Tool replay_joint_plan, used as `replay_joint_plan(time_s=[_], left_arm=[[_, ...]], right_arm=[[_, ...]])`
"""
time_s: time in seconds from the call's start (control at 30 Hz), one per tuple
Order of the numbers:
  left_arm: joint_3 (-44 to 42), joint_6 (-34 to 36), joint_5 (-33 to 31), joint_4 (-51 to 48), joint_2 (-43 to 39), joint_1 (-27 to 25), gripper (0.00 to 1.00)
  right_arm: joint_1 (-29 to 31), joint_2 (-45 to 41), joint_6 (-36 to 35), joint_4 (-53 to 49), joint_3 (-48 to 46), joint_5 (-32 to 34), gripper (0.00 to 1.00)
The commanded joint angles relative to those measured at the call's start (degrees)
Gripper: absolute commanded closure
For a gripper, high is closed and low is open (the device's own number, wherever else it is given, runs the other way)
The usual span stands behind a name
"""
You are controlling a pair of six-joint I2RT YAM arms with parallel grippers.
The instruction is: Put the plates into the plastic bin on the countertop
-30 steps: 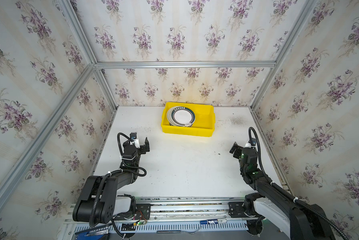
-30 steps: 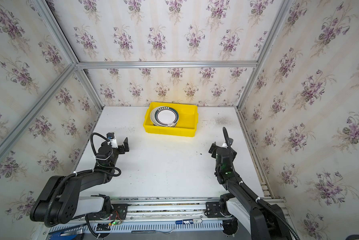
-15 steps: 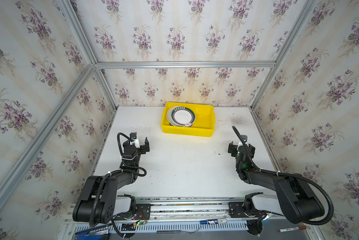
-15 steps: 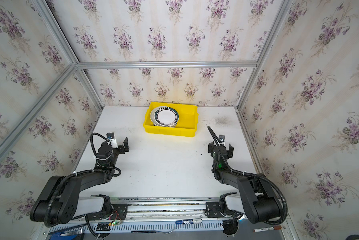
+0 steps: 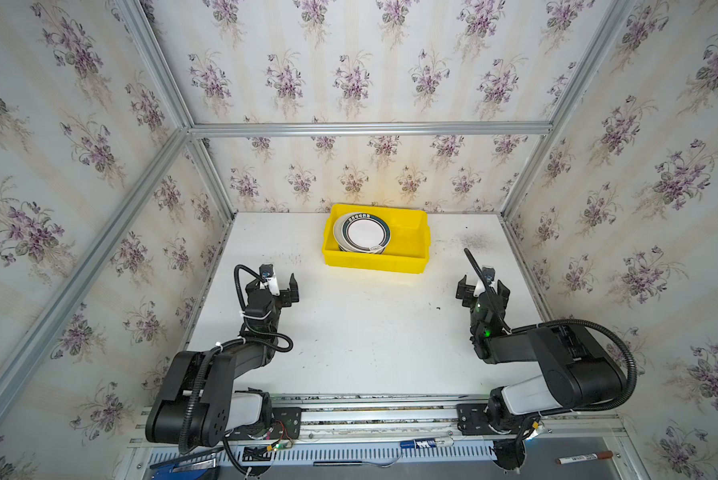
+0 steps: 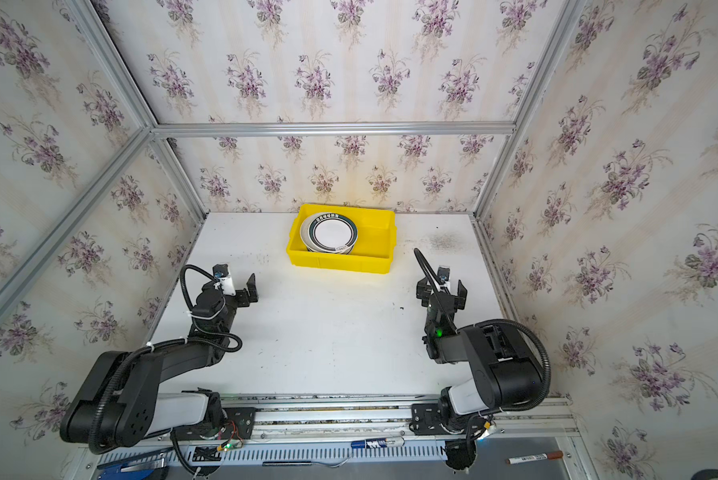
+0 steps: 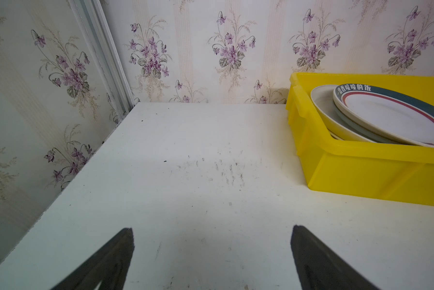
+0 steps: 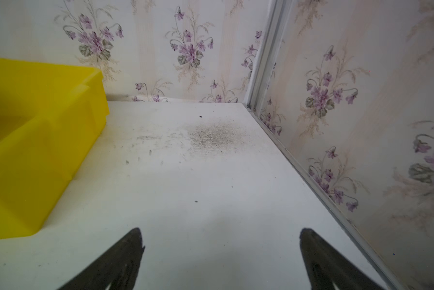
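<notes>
My left hand (image 5: 281, 286): fingers set wide apart, nothing between them. It sits low over the desk (image 5: 369, 332), on my side of the plastic bin (image 5: 376, 264) and off its left end, well apart from it.
My right hand (image 5: 482, 287): fingers set wide apart, nothing between them. It sits low over the desk, on my side of the plastic bin and off its right end, well apart from it.
The plates (image 5: 365, 232): stacked in the left half of the plastic bin, tilted, with the far edge raised. The top one is white with a dark green rim, a thin red ring and white Chinese characters. A cream one below it is offset toward the bin's left wall. I cannot tell how many there are.
The plastic bin: yellow, set close to the back wall (image 5: 369, 174). Its right half shows bare yellow floor.
The desk: white and scuffed. A patch of dark specks (image 5: 471, 241) lies just beyond the bin's right end.
My left wrist view: my fingertips (image 7: 120, 251) frame bare desk surface.
</notes>
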Motion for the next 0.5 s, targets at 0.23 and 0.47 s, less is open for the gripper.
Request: replay_joint_plan(time_s=[0.23,0.47], left_arm=[[0.46,0.65,-0.15,1.63,-0.01,0.19,0.0],[0.64,0.56,0.29,1.41,0.15,0.39,0.0]], right_arm=[[-3.83,2.83,1.76,-14.39,8.06,-10.4,0.0],[-4.37,3.36,1.89,-11.83,7.69,-11.43,0.01]])
